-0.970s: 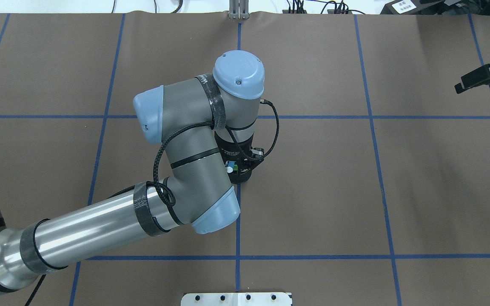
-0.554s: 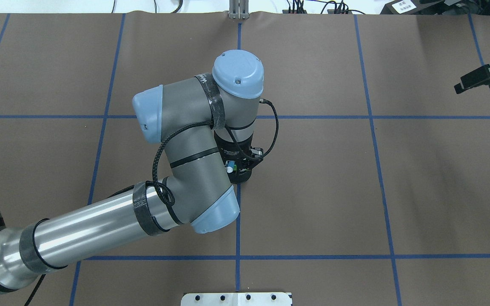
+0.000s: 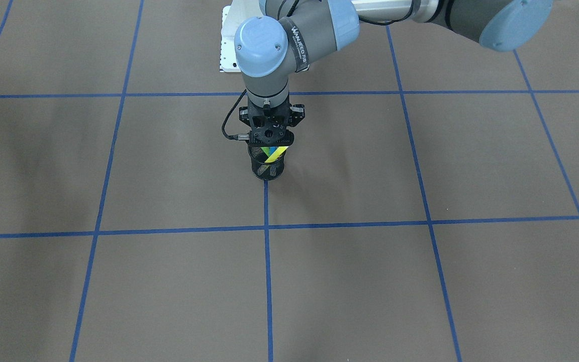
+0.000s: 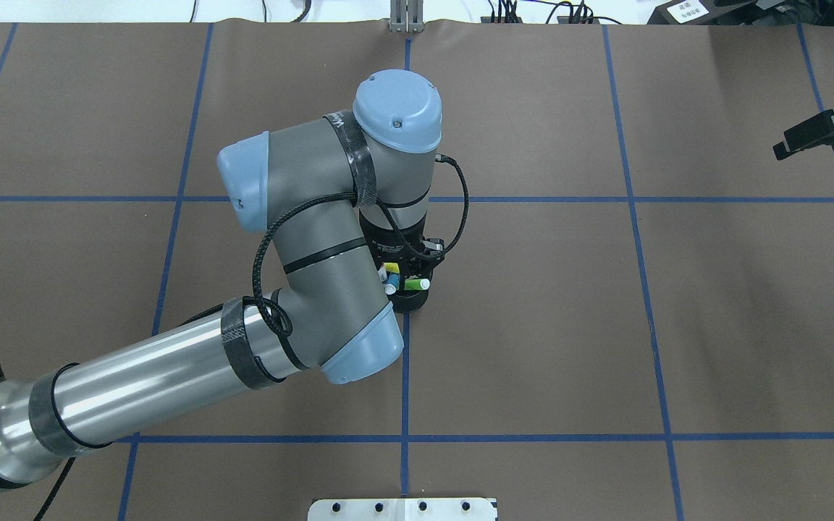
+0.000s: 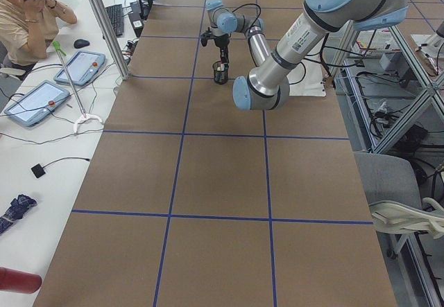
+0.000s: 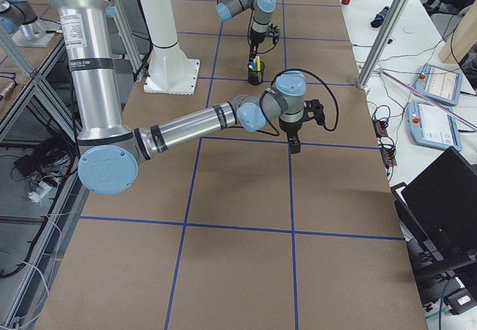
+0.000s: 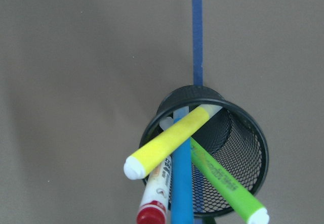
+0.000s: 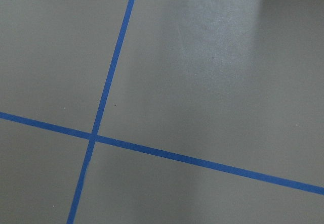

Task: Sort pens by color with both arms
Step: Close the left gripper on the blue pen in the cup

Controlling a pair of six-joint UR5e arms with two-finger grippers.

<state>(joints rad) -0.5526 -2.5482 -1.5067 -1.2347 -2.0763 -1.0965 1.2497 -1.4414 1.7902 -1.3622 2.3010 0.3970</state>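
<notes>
Four pens stand in a black mesh cup at the table's centre. In the left wrist view the yellow pen leans across the blue pen, with the red pen to its left and the green pen to its right. My left gripper hangs straight over the cup; I cannot tell its state. My right gripper hovers far off at the table's right side, over bare table; I cannot tell whether it is open.
Blue tape lines divide the brown table into squares. The white pedestal base sits at the near edge. Operators' tablets and cables lie on the white bench beyond the far edge.
My left wrist has shifted up and left in the overhead view, and more of the pen tips now show beside it. The right arm has not moved.
</notes>
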